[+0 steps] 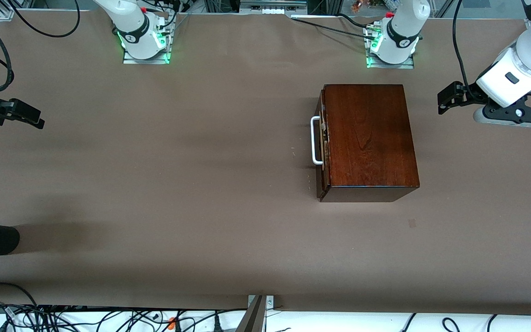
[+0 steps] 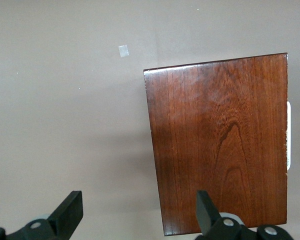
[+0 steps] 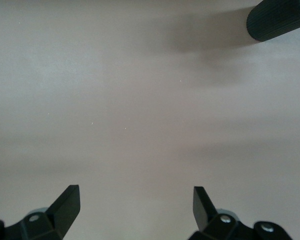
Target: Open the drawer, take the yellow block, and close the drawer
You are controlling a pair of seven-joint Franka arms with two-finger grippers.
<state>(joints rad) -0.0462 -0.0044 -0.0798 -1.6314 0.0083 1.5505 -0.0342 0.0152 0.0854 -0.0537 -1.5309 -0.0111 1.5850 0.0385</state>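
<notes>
glossy dark mahogany box (image 1: 369, 138) on the brown matte table (image 1: 178, 184), toward the left arm's end, rectangular, with visible wood grain and a sharp-edged flat top. drawer (image 1: 322, 138) pushed almost fully in, only a thin sliver of pale wood showing at its dark reddish-brown front. white u-shaped bar handle (image 1: 315, 139) sticking out from that front, pointing toward the right arm's end of the table. cannot tell what sits inside the drawer; no sight of its contents from any view.

left gripper (image 1: 447, 97) up in the air over the table beside the box, at the left arm's end; in the left wrist view 2 black wedge-shaped fingers (image 2: 70, 210) spread wide apart, nothing between them, with the box top (image 2: 220, 140) under 1 of them. small pale square mark (image 2: 123, 50) on the table near a box corner.

right gripper (image 1: 21, 113) waiting over bare table at the right arm's end, well apart from the box; fingers (image 3: 67, 202) spread wide, holding nothing. dark ribbed cylindrical object (image 3: 280, 19) at the table edge, nearer to the front camera than the right gripper.
</notes>
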